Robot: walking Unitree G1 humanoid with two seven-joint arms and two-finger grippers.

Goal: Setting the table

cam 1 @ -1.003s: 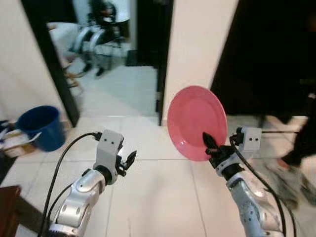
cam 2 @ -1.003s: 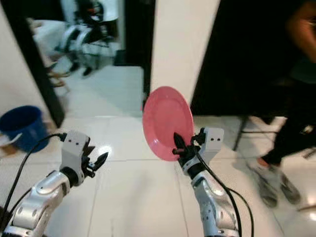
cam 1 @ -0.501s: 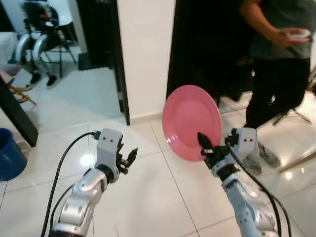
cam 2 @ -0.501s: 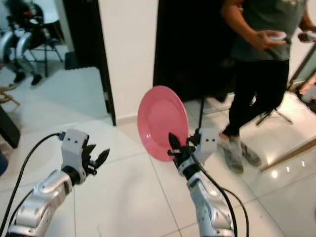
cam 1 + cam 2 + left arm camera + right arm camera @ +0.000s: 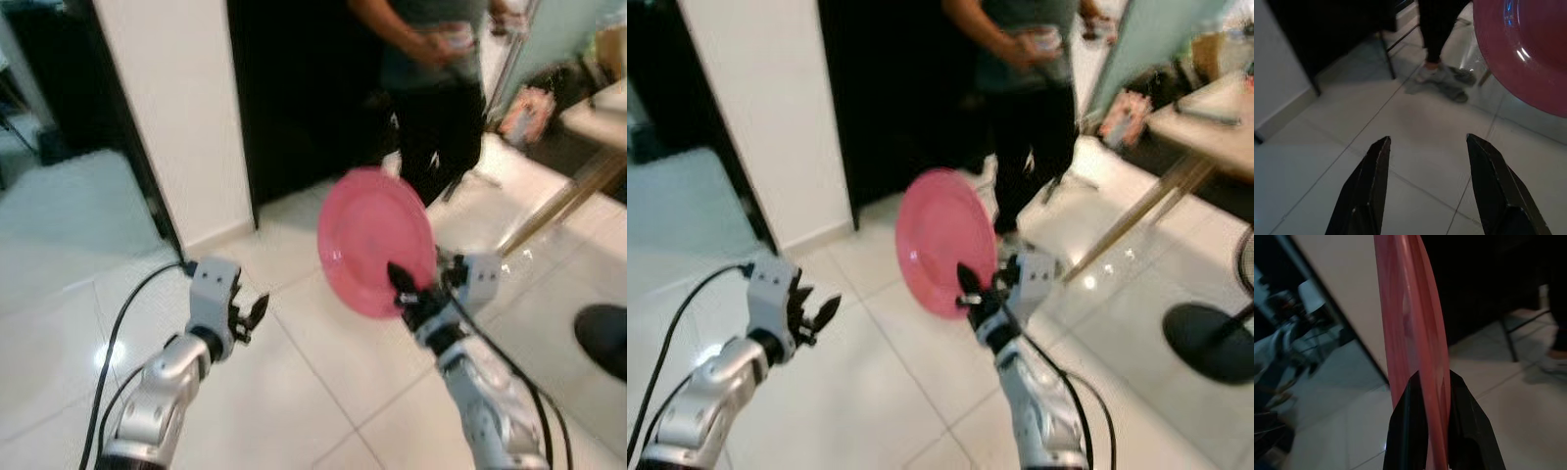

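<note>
A round pink plate (image 5: 374, 237) stands on edge in the air, held by its lower rim in my right gripper (image 5: 402, 287), which is shut on it. The right wrist view looks along the plate's rim (image 5: 1415, 333), pinched between the two black fingers (image 5: 1408, 431). My left gripper (image 5: 253, 315) is raised to the left of the plate, open and holding nothing. In the left wrist view its fingers (image 5: 1369, 191) stand wide apart over the tiled floor, with the plate (image 5: 1528, 49) at the upper corner.
A person (image 5: 1024, 88) in dark trousers stands just beyond the plate, hands holding a small object. A wooden table (image 5: 1205, 113) with slanted legs is at the right, a dark round base (image 5: 1210, 343) on the floor near it. A white wall pillar (image 5: 171, 108) and dark doorway lie ahead on the left.
The camera has swung to the right: the blue bucket and most of the far room have left the picture, and the person and the table have come in. Both arms keep their pose, plate still held.
</note>
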